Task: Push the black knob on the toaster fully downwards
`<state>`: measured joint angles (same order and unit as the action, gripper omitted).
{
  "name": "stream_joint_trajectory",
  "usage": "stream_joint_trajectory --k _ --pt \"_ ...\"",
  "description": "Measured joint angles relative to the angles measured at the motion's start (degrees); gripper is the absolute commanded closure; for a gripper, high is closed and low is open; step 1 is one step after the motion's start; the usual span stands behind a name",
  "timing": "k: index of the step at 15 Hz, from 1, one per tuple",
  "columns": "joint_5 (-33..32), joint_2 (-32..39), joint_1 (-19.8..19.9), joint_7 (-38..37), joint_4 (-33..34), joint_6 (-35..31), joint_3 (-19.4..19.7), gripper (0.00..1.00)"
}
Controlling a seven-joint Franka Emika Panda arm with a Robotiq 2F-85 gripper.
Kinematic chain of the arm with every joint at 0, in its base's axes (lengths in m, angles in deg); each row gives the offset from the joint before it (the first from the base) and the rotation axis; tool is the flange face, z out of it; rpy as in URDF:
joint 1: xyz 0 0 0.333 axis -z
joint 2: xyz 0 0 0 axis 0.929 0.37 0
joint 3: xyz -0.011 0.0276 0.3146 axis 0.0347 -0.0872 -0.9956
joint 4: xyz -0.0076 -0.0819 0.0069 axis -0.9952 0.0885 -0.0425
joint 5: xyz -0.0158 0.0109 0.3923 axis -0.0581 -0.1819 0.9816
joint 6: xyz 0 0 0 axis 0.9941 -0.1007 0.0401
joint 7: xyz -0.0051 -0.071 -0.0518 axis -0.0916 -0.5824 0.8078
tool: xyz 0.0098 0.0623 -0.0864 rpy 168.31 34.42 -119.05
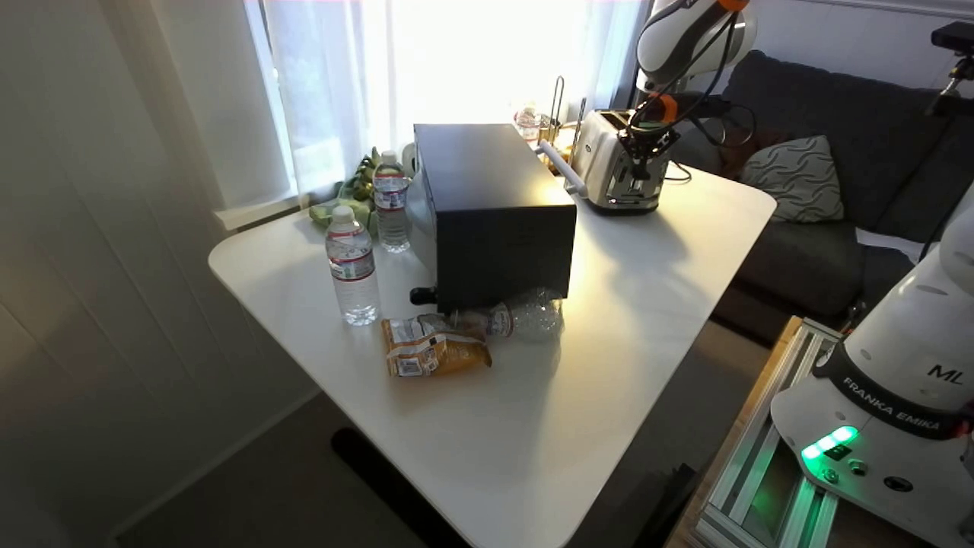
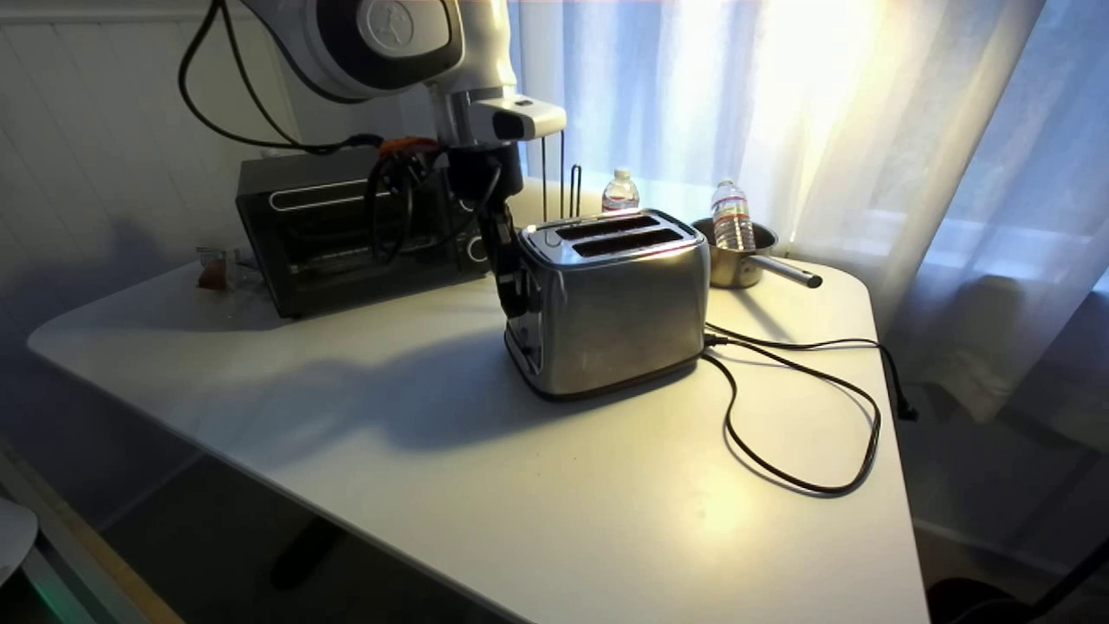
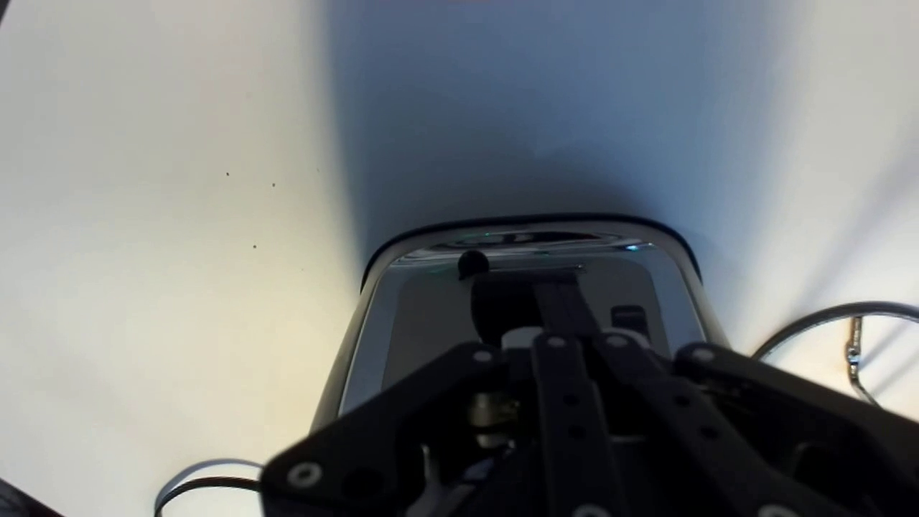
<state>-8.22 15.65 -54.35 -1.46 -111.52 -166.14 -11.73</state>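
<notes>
The silver toaster (image 1: 597,156) stands on the white table with its slots up; it also shows in an exterior view (image 2: 628,316). Its narrow end face (image 3: 431,337) fills the middle of the wrist view. My gripper points down in front of this face in both exterior views (image 1: 643,169) (image 2: 515,299). In the wrist view its fingers (image 3: 564,291) are closed together. A wide black shape at the fingertips looks like the black knob (image 3: 503,308), partly covered by the fingers; I cannot tell whether they touch it. A round black dial (image 3: 473,264) sits near the base.
The large black box (image 1: 502,243) stands beside the toaster. Bottles (image 1: 351,266), an orange bag (image 1: 437,346) and an empty bottle (image 1: 536,313) lie or stand around it. A pot (image 2: 736,270) and a black cord (image 2: 871,442) are on the toaster's far side.
</notes>
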Motion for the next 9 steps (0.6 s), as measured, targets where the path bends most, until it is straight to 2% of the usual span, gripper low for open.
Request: stream_joint_trajectory --k 9 --pt "0.0 0.2 0.0 0.0 0.0 -0.5 0.0 1.00"
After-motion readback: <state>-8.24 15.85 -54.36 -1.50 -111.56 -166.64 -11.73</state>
